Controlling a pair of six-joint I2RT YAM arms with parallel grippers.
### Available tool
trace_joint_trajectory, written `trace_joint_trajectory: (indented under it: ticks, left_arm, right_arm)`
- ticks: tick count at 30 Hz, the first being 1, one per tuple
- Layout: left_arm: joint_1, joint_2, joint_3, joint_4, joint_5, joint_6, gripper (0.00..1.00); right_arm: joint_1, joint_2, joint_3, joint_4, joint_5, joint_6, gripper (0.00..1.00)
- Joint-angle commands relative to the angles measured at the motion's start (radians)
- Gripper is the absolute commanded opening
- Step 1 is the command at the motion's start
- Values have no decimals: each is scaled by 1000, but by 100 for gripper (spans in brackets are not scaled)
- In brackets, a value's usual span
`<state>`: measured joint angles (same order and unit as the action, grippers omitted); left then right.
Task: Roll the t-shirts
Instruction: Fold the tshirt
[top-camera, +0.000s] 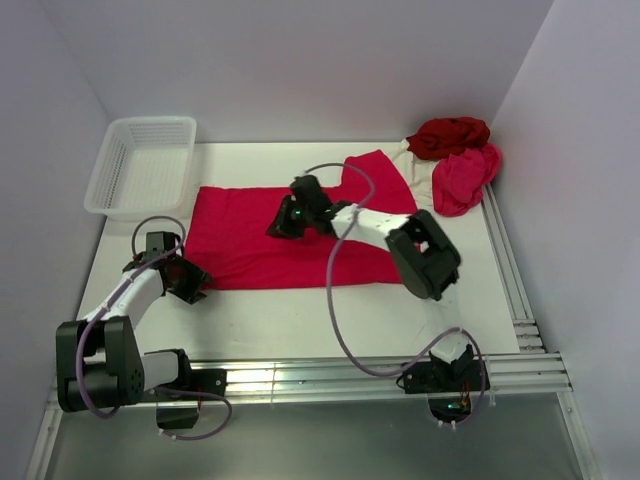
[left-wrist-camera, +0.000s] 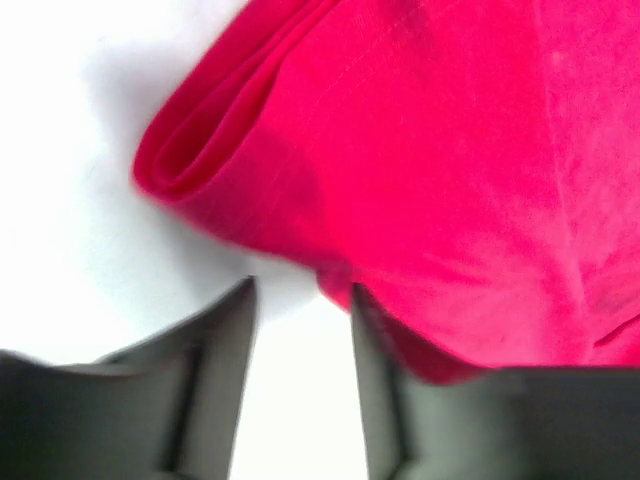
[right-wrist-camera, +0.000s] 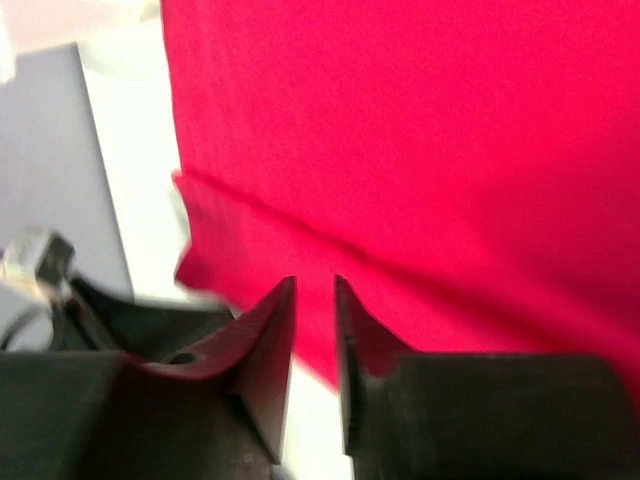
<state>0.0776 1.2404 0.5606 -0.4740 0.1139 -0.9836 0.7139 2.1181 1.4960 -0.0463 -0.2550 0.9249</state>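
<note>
A bright crimson t-shirt (top-camera: 240, 240) lies flat on the white table, folded into a long strip, with a sleeve sticking out at the back right. My left gripper (top-camera: 192, 282) hovers at the strip's near-left corner. In the left wrist view the left gripper (left-wrist-camera: 300, 295) is open, with bare table between its fingers and the folded red edge (left-wrist-camera: 200, 150) just ahead. My right gripper (top-camera: 287, 218) hangs over the strip's middle. In the right wrist view the right gripper (right-wrist-camera: 314, 288) stands a little open above the red cloth (right-wrist-camera: 420, 130), holding nothing.
A white mesh basket (top-camera: 145, 165) stands at the back left. At the back right lies a pile of a dark red t-shirt (top-camera: 448, 135), a pink one (top-camera: 465, 178) and a cream white one (top-camera: 418, 168). Metal rails (top-camera: 515, 290) run along the right and near edges.
</note>
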Motion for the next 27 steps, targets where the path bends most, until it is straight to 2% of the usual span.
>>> trace_joint_trajectory:
  ticks: [1,2,4,5,6,7,8,11,13,14,18,27]
  left_arm:
    - [7,-68,91,-138,-71,39,53]
    - [5,-71,105,-149,-69,43,56]
    - [7,-70,139,-173,-60,59,63]
    - [5,-71,147,-187,-57,62,64]
    - [5,-71,153,-190,-54,65,64]
    - [5,-75,159,-193,-53,63,65]
    - [7,-76,157,-187,-49,62,65]
    - [17,-62,131,-147,-16,50,65]
    - [30,-39,105,-123,7,43,65]
    - [31,-33,98,-101,16,39,64]
    - [51,-9,58,-66,24,42,64]
    - [142,34,44,-32,26,88,64]
  right_arm:
    - [-123,-268,-185,-7,-49,-43,32]
    - [-157,-320,-247,-9,-58,-50,33]
    - [-232,-484,-420,-35,-69,-67,42]
    - [-316,-542,-474,-50,-79,-93,47]
    - [-361,-654,-556,-73,-70,-112,53]
    - [-404,-705,-588,-152,-58,-130,63]
    - [-489,-752,-614,-196,-49,-168,64]
    - [-646,-883,-697,-361,-23,-219,64]
    - [-704,-948,-758,-438,17,-231,64]
    - [-769,-967,-805,-449,22,-235,64]
    - [-898,-1020,-878,-463,17,-251,63]
    - [-952,-955,-947,-379,54,-201,62]
